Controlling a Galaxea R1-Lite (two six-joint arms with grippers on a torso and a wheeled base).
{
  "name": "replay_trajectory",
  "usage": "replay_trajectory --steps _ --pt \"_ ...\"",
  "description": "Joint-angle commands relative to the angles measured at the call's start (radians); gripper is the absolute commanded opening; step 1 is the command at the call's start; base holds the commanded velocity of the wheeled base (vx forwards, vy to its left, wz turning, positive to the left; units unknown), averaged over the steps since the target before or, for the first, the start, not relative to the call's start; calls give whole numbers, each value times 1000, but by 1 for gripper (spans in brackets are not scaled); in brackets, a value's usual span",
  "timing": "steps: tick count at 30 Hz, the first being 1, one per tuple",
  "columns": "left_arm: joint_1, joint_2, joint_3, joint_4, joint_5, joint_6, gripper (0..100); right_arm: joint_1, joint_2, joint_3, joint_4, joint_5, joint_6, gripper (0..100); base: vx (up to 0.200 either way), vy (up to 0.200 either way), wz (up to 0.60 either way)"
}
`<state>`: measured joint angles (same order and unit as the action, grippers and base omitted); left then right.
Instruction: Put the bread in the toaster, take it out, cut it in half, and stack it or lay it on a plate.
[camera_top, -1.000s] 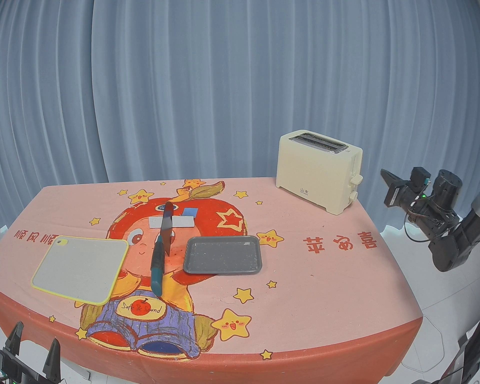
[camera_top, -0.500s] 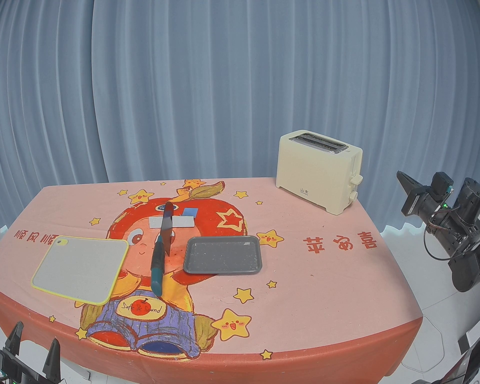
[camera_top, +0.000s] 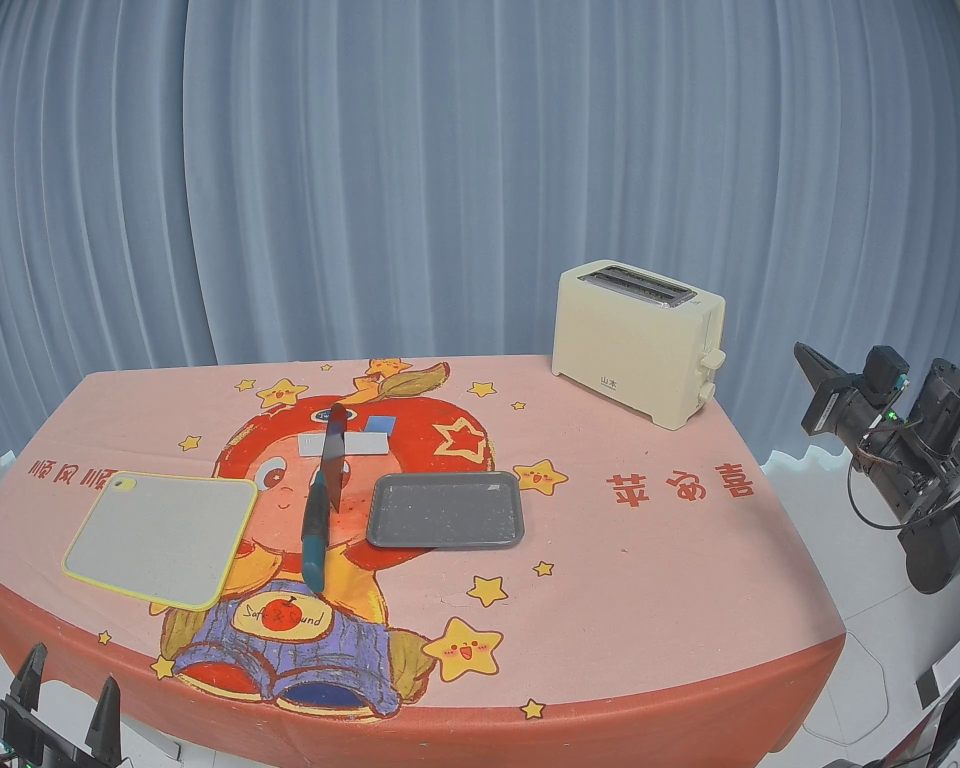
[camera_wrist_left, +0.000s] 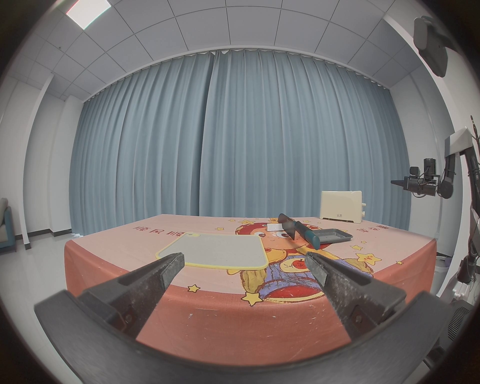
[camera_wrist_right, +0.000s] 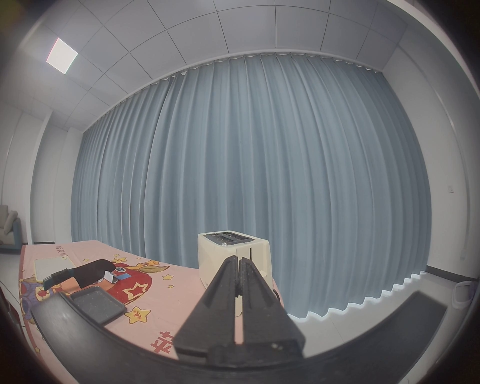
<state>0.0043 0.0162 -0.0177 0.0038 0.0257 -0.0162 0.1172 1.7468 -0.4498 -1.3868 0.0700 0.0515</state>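
Two empty grippers: the right gripper (camera_top: 803, 352), pinched closed at the right edge, is pointing left at the toaster (camera_top: 637, 355). The left gripper (camera_top: 70, 670) is gaping wide, far off at lower left.

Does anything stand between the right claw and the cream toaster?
Nothing visible does. The right claw, shut, hangs beyond the edge of the pink-clothed table, with only open air to the cream plastic toaster.
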Motion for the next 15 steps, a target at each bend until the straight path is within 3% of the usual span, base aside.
replay_trajectory --steps 1,15 --pt "0 -16 18 1 0 -1 100 -2 -7 -3 -1 1 -1 0 0 0 0" --pt "0 -16 18 -1 0 -1 100 -11 -30 -4 0 1 -5 0 0 0 0"
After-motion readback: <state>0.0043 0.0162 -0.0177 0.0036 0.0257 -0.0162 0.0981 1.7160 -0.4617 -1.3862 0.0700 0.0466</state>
